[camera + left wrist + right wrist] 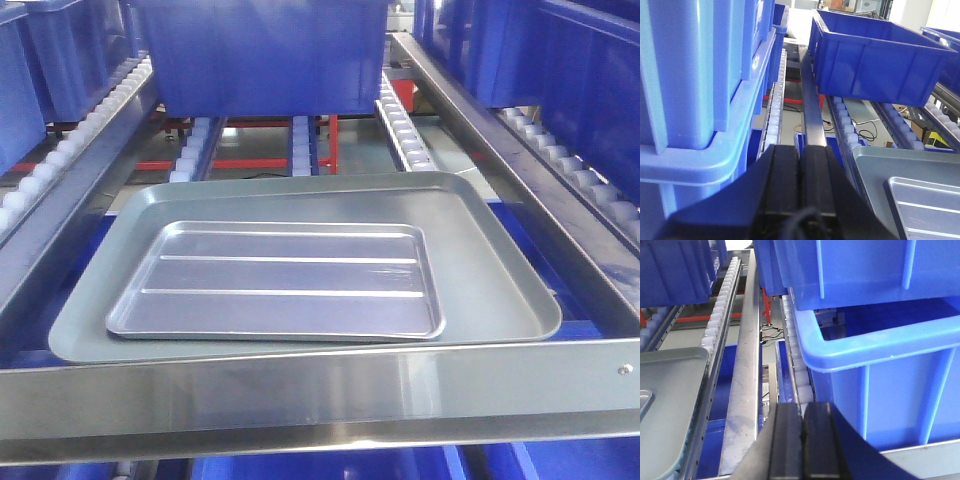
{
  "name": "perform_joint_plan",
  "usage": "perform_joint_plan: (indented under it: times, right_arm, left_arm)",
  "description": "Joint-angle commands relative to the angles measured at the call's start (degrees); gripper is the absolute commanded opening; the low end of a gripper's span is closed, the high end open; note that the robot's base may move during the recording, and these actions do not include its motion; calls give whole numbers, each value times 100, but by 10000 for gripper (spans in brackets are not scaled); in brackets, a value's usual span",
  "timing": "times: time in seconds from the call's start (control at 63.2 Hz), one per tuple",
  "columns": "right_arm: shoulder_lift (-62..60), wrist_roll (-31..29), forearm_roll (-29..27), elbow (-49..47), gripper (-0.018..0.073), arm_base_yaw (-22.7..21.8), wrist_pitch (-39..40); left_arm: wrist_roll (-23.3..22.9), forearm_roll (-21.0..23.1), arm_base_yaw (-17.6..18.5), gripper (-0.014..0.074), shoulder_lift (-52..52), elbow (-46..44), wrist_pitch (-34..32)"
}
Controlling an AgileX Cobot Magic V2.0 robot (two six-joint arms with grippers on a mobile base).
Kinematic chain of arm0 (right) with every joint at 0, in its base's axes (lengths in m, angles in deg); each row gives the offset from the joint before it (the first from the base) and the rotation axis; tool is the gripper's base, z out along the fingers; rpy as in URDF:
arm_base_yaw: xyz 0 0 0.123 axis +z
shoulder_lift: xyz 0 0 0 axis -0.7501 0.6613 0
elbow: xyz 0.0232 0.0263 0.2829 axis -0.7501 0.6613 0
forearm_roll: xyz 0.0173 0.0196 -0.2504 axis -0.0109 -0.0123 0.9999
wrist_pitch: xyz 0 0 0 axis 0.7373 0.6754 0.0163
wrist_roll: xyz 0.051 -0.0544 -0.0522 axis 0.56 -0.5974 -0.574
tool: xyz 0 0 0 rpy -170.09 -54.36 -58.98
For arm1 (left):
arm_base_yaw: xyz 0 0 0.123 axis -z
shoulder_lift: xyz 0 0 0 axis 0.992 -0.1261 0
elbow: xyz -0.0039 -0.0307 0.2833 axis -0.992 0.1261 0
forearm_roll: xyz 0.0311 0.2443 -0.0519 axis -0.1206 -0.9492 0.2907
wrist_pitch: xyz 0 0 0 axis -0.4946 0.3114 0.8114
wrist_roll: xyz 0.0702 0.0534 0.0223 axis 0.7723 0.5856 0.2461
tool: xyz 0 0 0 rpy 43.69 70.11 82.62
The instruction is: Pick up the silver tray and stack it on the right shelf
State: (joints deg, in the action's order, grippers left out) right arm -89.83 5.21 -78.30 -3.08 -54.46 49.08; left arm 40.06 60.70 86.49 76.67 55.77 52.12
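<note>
So the silver tray (275,280) is a shiny shallow rectangle with rounded corners, a raised rim and two long ribs running along its floor. It sits flat inside the bigger dull grey tray (490,250), center of the front view, long axis running left-right across the frame, ribs parallel to the shelf's shiny front bar (320,385). Blue bin (260,55) sits behind on the white rollers (400,125). Left gripper (800,175) and right gripper (802,435) both have fingers pressed together, holding nothing.
</note>
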Motion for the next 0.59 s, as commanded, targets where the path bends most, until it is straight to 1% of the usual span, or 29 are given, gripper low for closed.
perform_joint_plan:
  times: [0.0, 0.57]
  right_arm:
    - [-124, -48, -7, -114, 49, -29, 566]
    - [-124, -48, -7, -114, 49, -29, 566]
  left_arm:
    - [-5, 32, -16, -101, 90, 112, -537]
    - [-5, 32, -16, -101, 90, 112, -537]
